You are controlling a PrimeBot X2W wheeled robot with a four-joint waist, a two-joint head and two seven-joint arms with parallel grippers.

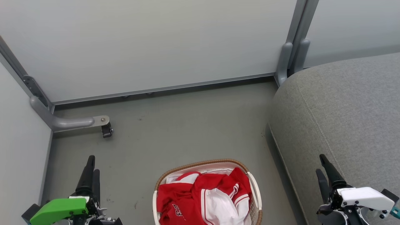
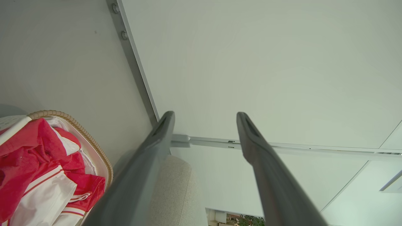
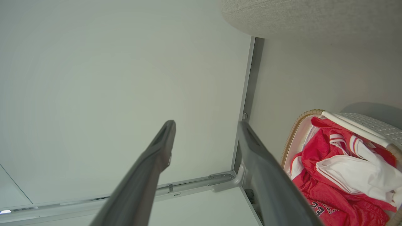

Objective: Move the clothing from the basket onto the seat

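Observation:
The clothing (image 1: 187, 197), red with white stripes and a "23", lies heaped in the basket (image 1: 200, 163), a small white one with a brown woven rim, on the floor at the bottom centre. The grey seat (image 1: 343, 109) rises to its right. My left gripper (image 1: 93, 163) hovers left of the basket, open and empty. My right gripper (image 1: 319, 162) hangs over the seat's front edge, its fingers apart with nothing between them. The left wrist view shows the left gripper (image 2: 204, 113), the clothing (image 2: 31, 157), the basket (image 2: 84, 135) and the seat (image 2: 176, 188). The right wrist view shows the right gripper (image 3: 206, 122), the clothing (image 3: 323, 141), the basket (image 3: 298, 125) and the seat (image 3: 298, 15).
Pale partition walls (image 1: 156, 47) close off the back and left. A grey partition foot with a black caster (image 1: 106, 129) juts onto the floor at the left. A partition post (image 1: 290, 56) stands by the seat's far corner. Bare grey floor (image 1: 187, 125) lies beyond the basket.

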